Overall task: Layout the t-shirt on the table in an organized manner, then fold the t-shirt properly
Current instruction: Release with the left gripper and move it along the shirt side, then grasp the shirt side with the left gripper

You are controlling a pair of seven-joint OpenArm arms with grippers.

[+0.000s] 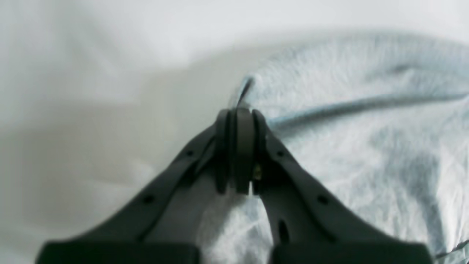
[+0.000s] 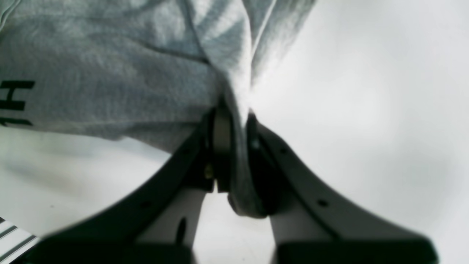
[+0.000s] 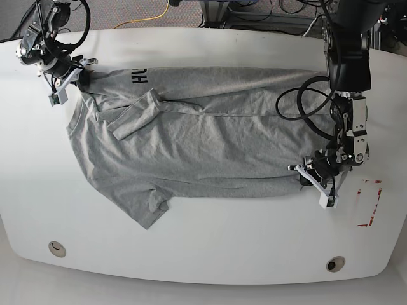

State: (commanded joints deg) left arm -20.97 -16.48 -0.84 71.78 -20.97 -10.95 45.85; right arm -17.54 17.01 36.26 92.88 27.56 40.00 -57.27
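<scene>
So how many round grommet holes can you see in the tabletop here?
2, both along the near edge of the table in the base view: one grommet hole near the left corner, the other near the right. The t-shirt could hide more.

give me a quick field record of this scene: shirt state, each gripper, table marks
t-shirt: spread across the table, one flap folded over, one sleeve toward the front edge
lettering: black, partly visible near the far edge
left gripper: shut on t-shirt edge, low at the table
right gripper: shut on t-shirt, cloth bunched between its fingers
table: white, glossy
grommet holes: two, near the front edge
red mark: dashed, beside the left gripper, not covered
</scene>
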